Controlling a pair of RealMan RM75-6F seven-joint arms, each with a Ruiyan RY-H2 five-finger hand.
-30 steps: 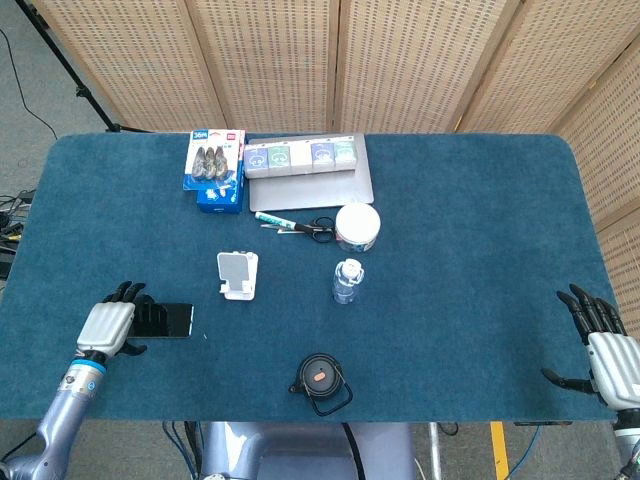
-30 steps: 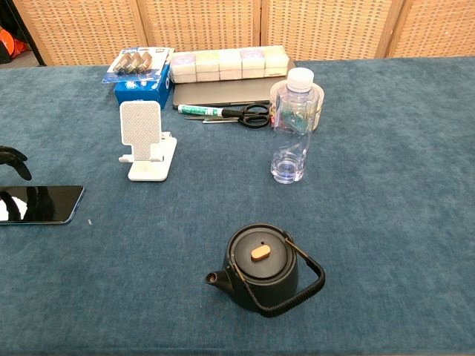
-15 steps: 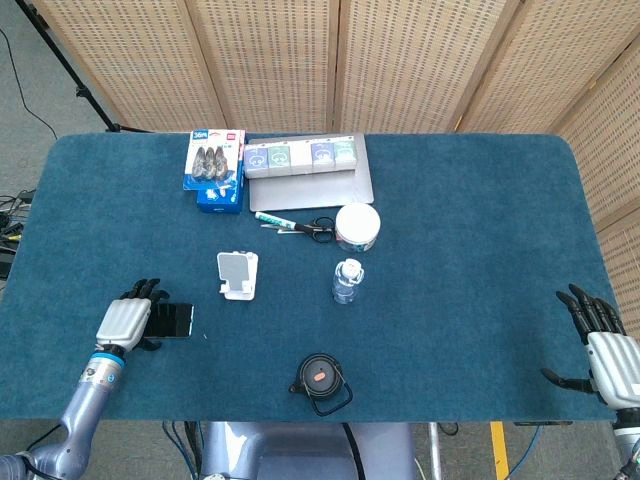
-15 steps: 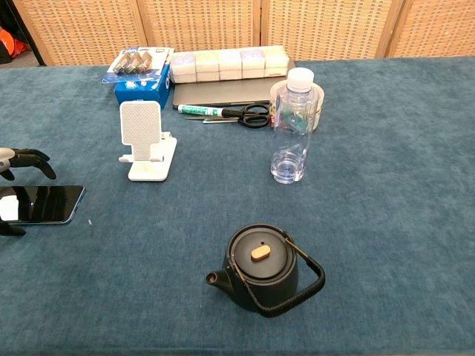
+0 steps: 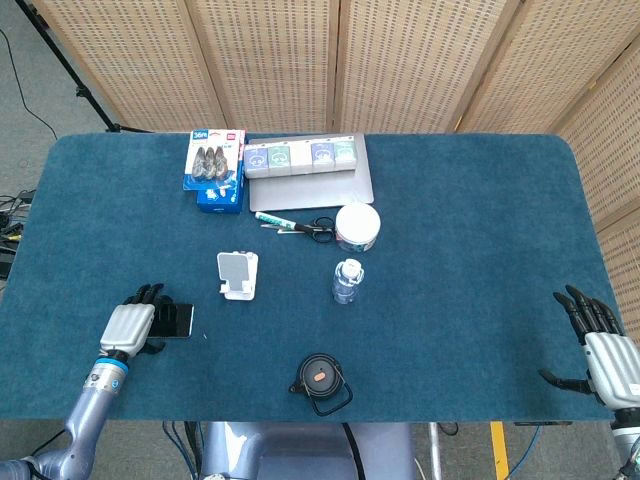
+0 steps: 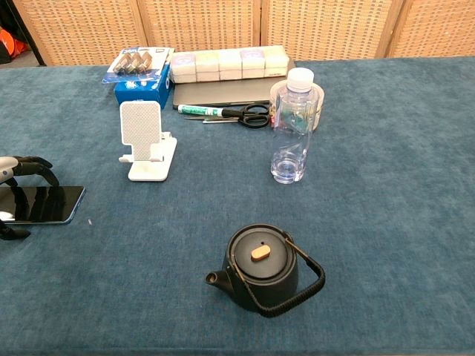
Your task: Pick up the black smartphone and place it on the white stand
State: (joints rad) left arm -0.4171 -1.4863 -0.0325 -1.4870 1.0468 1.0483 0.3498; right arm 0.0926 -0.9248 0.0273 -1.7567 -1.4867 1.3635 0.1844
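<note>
Head view shows the left hand (image 5: 128, 325) has slid further over the black smartphone (image 5: 176, 320) than a second ago. Its fingers (image 6: 33, 165) now curl over the phone's far edge, with the thumb at the other edge. The phone lies flat on the table (image 5: 450, 230), so it is not lifted yet. The grab looks about to happen. The white stand (image 5: 237, 274) waits past the fingertips. The right hand (image 5: 603, 352) rests spread out, holding nothing.
</note>
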